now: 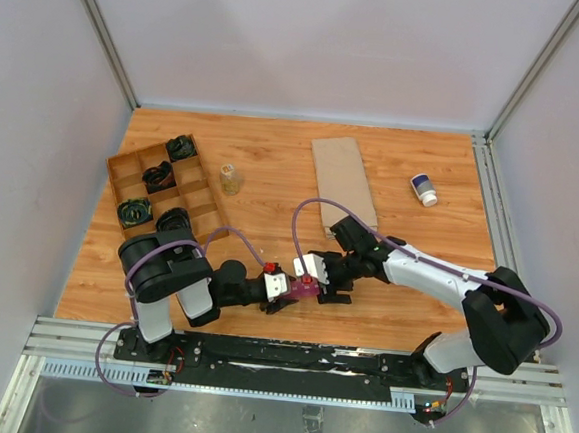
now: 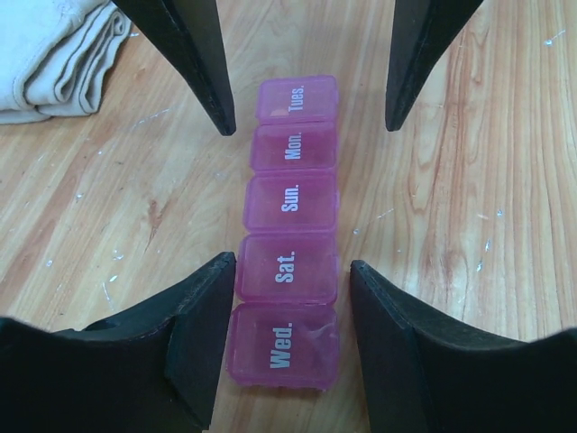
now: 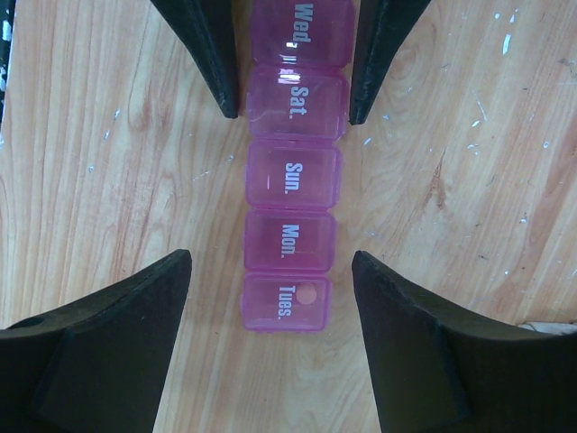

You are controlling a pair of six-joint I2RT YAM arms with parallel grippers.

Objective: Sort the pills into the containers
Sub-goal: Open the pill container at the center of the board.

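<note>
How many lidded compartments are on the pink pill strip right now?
5, in one row: Wed. nearest the left wrist camera, then Sat., Sun., Mon., Tues. farthest. None appears hidden.

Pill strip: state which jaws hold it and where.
Right gripper: jaws straddle the Mon./Tues. end of the pill strip with gaps, no hold. Left gripper: jaws close against its sides at Sat.; whether they grip cannot be told.

Behind the containers lies a folded cloth; the divided tray sits behind-left, the capped bottle behind-right.
</note>
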